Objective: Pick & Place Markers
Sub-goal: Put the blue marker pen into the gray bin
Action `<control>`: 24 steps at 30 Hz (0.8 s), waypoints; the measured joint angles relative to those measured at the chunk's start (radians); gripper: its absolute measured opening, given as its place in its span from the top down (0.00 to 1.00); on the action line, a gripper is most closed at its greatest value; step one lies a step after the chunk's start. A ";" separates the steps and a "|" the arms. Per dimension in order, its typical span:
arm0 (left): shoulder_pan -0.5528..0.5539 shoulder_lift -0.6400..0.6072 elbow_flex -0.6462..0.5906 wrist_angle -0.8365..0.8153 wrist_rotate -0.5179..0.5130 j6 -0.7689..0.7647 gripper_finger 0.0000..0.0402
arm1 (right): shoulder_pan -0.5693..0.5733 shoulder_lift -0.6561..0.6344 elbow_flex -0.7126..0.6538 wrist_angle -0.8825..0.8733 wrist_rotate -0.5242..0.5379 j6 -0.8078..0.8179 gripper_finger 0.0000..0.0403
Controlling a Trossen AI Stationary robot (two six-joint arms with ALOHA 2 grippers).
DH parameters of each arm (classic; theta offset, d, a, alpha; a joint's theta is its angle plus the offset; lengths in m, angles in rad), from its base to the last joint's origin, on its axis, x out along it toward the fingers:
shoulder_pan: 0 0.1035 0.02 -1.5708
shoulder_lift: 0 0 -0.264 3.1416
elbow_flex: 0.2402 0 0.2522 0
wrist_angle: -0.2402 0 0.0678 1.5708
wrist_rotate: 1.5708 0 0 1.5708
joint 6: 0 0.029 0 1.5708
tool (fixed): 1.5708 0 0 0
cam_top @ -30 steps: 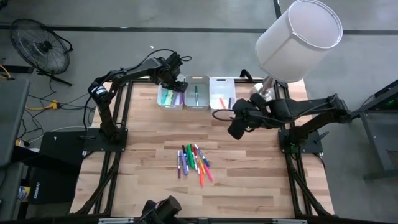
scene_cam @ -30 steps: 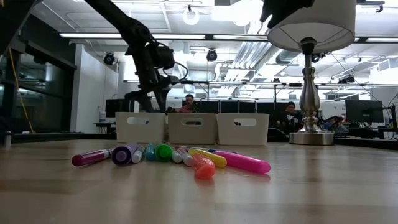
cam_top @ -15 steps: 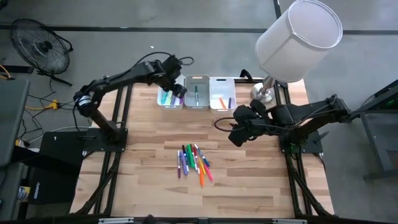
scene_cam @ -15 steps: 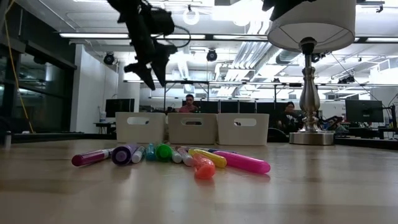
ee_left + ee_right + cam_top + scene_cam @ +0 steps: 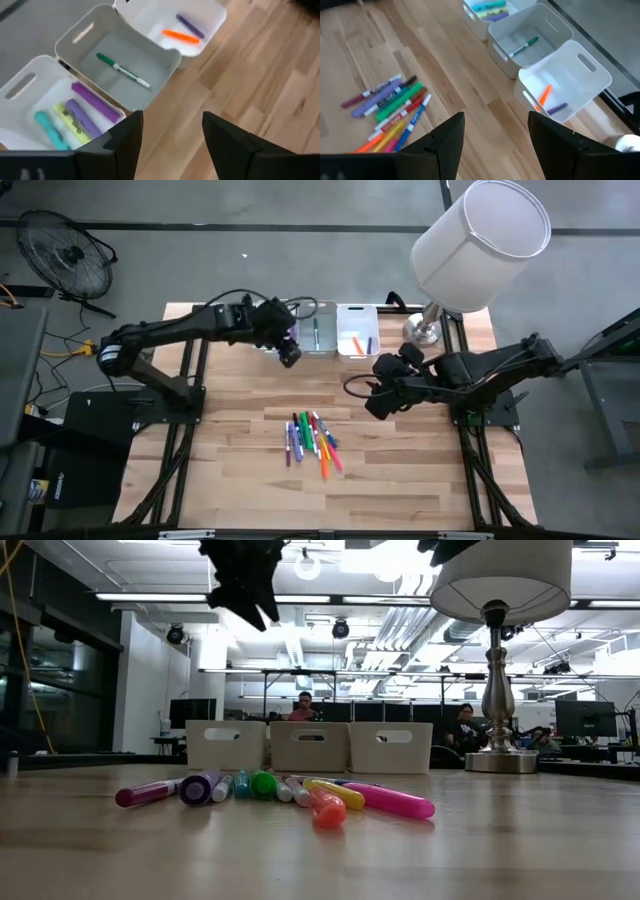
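While both arms hang over the table, I see the left gripper with its fingers half open and nothing between them, just in front of the left bin and the middle bin. The right gripper is half open too and empty, above bare wood in front of the right bin, well apart from the loose markers.

Those markers lie in a close bundle near the table's middle, side by side: purple, green, red, blue, orange and pink among them. From the low view they rest flat on the wood, a pink one nearest the lamp side.

In the left bin I count a teal, a yellow and two purple ones. The middle bin holds a single green marker. The right bin holds an orange one and a purple one, lying close together.
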State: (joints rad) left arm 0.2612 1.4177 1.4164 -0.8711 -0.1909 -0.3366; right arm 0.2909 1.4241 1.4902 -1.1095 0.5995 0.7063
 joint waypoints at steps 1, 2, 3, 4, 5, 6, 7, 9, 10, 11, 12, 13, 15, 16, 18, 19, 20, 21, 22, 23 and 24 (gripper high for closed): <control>-0.010 -0.016 -0.018 -0.003 -0.006 -0.003 0.50 | 0.000 0.003 0.000 0.017 0.006 0.000 0.49; -0.022 -0.034 -0.040 0.008 -0.010 -0.008 0.50 | 0.000 0.005 0.000 0.031 0.009 0.000 0.49; -0.036 -0.050 -0.065 0.038 -0.012 -0.015 0.50 | 0.000 0.010 0.000 0.045 0.010 0.000 0.49; -0.048 -0.068 -0.097 0.064 -0.015 -0.026 0.50 | 0.000 0.015 0.000 0.063 0.012 0.000 0.49; -0.058 -0.090 -0.136 0.076 -0.017 -0.037 0.50 | 0.000 0.017 0.000 0.083 0.013 0.000 0.49; -0.066 -0.112 -0.178 0.075 -0.014 -0.049 0.50 | 0.000 0.018 0.000 0.099 0.012 0.000 0.49; -0.079 -0.132 -0.216 0.090 -0.012 -0.063 0.50 | 0.000 0.020 0.000 0.111 0.010 0.000 0.49; -0.112 -0.174 -0.286 0.187 -0.011 -0.091 0.50 | -0.003 0.027 0.000 0.141 0.001 -0.008 0.49; -0.126 -0.209 -0.329 0.197 -0.010 -0.101 0.50 | -0.003 0.031 0.000 0.156 0.000 -0.013 0.49; -0.140 -0.242 -0.371 0.202 -0.009 -0.111 0.50 | -0.006 0.043 0.000 0.177 -0.001 -0.024 0.49; -0.158 -0.272 -0.407 0.239 -0.006 -0.121 0.50 | -0.013 0.053 0.000 0.209 -0.003 -0.046 0.49; -0.175 -0.299 -0.443 0.295 -0.002 -0.131 0.50 | -0.017 0.065 0.000 0.251 -0.004 -0.077 0.49; -0.204 -0.360 -0.509 0.318 -0.002 -0.144 0.50 | -0.028 0.098 0.000 0.351 -0.016 -0.146 0.49; -0.218 -0.386 -0.534 0.326 -0.002 -0.149 0.50 | -0.032 0.113 0.000 0.415 -0.019 -0.182 0.49; -0.250 -0.449 -0.578 0.352 -0.003 -0.157 0.50 | -0.040 0.149 0.000 0.534 -0.030 -0.232 0.49; -0.263 -0.477 -0.593 0.347 -0.003 -0.158 0.50 | -0.044 0.165 0.000 0.582 -0.037 -0.244 0.49; -0.276 -0.505 -0.605 0.347 -0.003 -0.158 0.50 | -0.049 0.183 0.001 0.618 -0.047 -0.251 0.49; -0.291 -0.534 -0.617 0.347 -0.003 -0.158 0.50 | -0.053 0.203 0.003 0.638 -0.059 -0.249 0.49; -0.306 -0.564 -0.630 0.332 -0.003 -0.158 0.50 | -0.059 0.223 0.007 0.639 -0.068 -0.235 0.49; -0.318 -0.593 -0.641 0.320 -0.006 -0.159 0.50 | -0.063 0.244 0.014 0.631 -0.082 -0.215 0.49; -0.330 -0.619 -0.648 0.324 -0.010 -0.158 0.50 | -0.068 0.264 0.023 0.615 -0.104 -0.194 0.49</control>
State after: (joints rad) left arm -0.0692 0.7991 0.7688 -0.5475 -0.2008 -0.4946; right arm 0.2224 1.6877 1.5129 -0.4949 0.4954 0.5121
